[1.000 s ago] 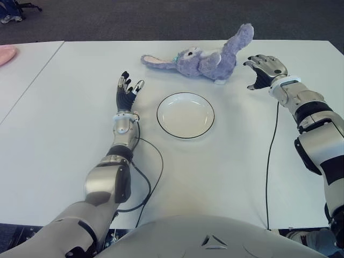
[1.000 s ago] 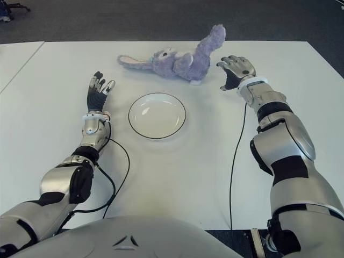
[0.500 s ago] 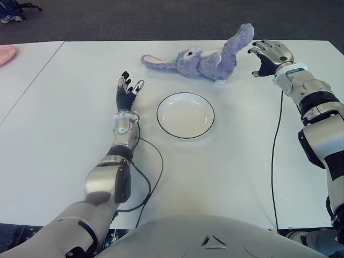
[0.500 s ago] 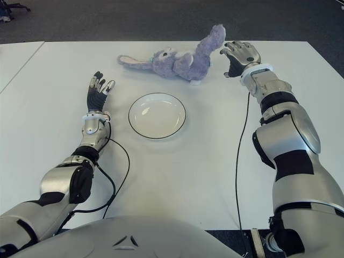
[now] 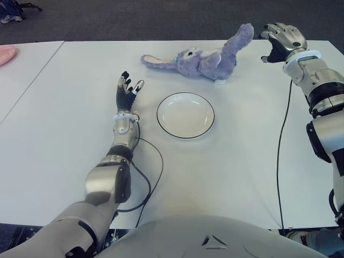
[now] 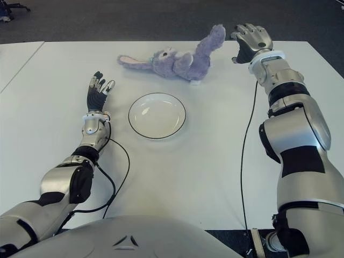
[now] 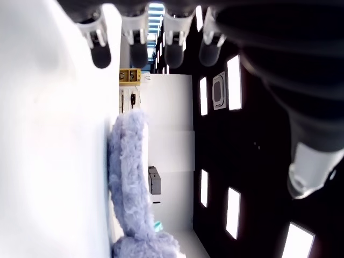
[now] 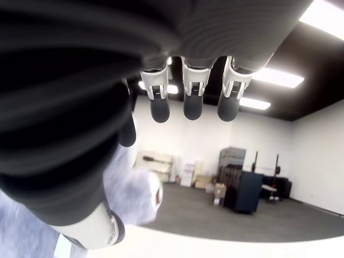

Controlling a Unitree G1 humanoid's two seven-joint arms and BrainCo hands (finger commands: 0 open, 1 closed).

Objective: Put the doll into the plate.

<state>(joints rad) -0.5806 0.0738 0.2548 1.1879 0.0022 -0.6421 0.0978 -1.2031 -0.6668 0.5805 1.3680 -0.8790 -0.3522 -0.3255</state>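
A purple plush rabbit doll (image 5: 207, 57) lies on the far side of the white table (image 5: 231, 161), one limb (image 5: 240, 37) sticking up. A white plate (image 5: 185, 115) with a dark rim sits nearer to me, bare inside. My right hand (image 5: 280, 40) hovers to the right of the raised limb, apart from it, fingers spread and holding nothing; its wrist view shows the doll (image 8: 137, 199) just beyond the fingertips. My left hand (image 5: 127, 90) shows left of the plate, fingers extended; the doll (image 7: 131, 188) appears close in its wrist view.
Black cables (image 5: 277, 156) run from both arms across the table. A second table (image 5: 21, 70) adjoins on the left, with a pink object (image 5: 5, 54) at its far edge. Dark carpet lies beyond the table's far edge.
My right hand has moved up, from beside the doll's body to a spot right of its raised limb. The left arm, doll and plate are unmoved.
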